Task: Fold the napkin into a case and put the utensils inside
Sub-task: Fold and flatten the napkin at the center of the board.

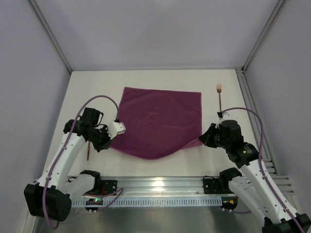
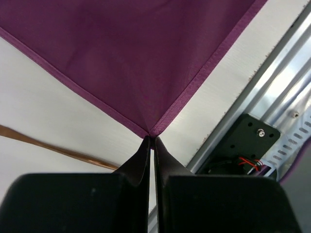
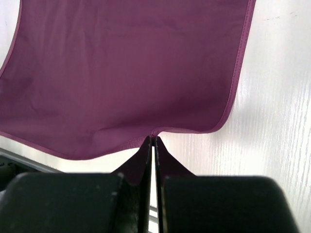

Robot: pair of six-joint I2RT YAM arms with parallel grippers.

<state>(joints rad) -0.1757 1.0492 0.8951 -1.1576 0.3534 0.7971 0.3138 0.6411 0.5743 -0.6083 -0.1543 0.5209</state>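
Napkin (image 1: 158, 124) pinched at near corners by left fingers (image 2: 140, 162); right fingers (image 3: 142, 158) likewise.

White arms (image 1: 63, 155), black joints (image 1: 90, 120), purple cables (image 1: 99, 97)

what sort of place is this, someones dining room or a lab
Probably a robot lab test cell: plain grey panel walls on metal framing, a white table, and an aluminium mounting rail. Only the napkin and utensils look domestic.

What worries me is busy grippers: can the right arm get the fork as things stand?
Probably not yet. The fork lies uncovered close by, but the right gripper is shut on a corner of the napkin and must let go first.
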